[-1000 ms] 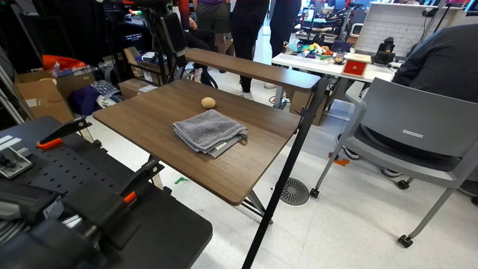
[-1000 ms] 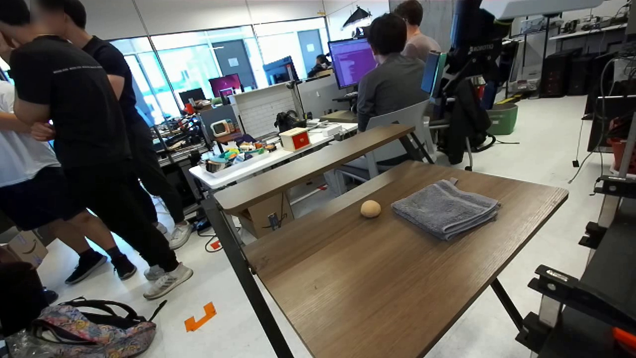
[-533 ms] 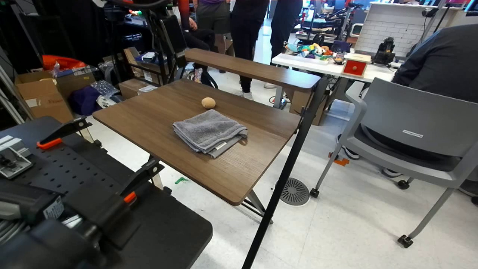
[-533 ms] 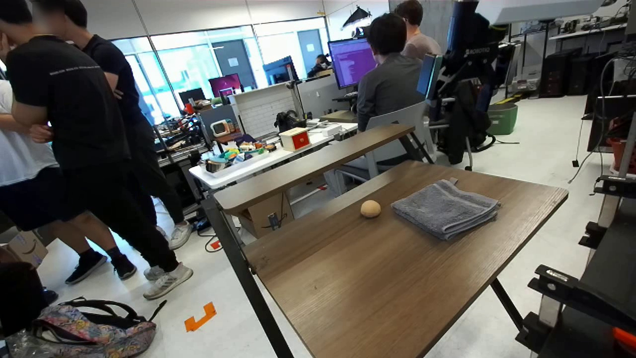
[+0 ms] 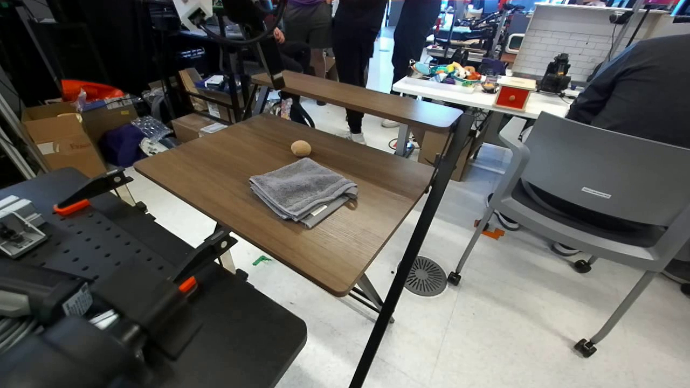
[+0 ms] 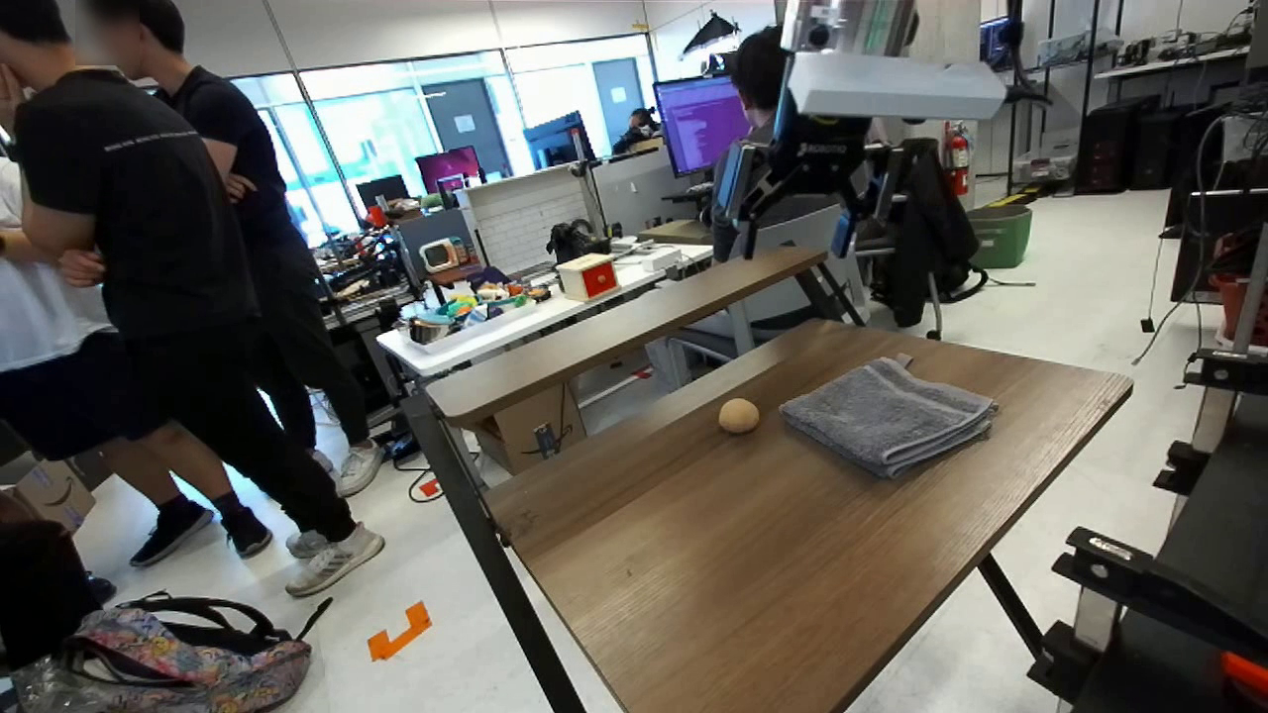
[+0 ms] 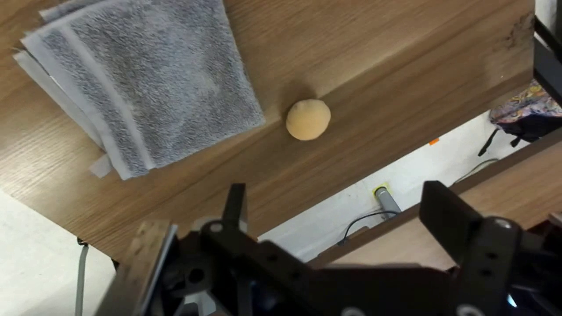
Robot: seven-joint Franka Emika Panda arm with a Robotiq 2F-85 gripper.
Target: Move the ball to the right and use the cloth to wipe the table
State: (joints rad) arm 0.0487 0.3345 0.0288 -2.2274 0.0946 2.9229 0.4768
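Wood-grain table (image 6: 773, 555) bears a roundish tan ball (image 7: 308, 119) beside a folded, fuzzy grey cloth (image 7: 175, 79), dark jaws spread wide.

Open air above the ball (image 7: 308, 119); narrow gap separates it from the cloth (image 7: 167, 83). Raised shelf (image 6: 634, 322) obstructs along one long edge of the worktop (image 6: 792, 555).

Worktop (image 6: 792, 545): wood-grain surface, smooth, low sheen. Cloth (image 7: 162, 79): textile, matt, with a rough, raised pile. Ball (image 7: 308, 119): matt, smooth; base material not identifiable. Gripper (image 7: 336, 193): matt casing, metallic-looking screw heads (image 7: 503, 223). Support bar (image 5: 400, 275): metallic-looking, matt. Chair (image 5: 604, 170): smooth plastic back, matt. Floor (image 5: 501, 323): smooth, glossy, with light reflections. Carton (image 5: 67, 140): matt cardboard.
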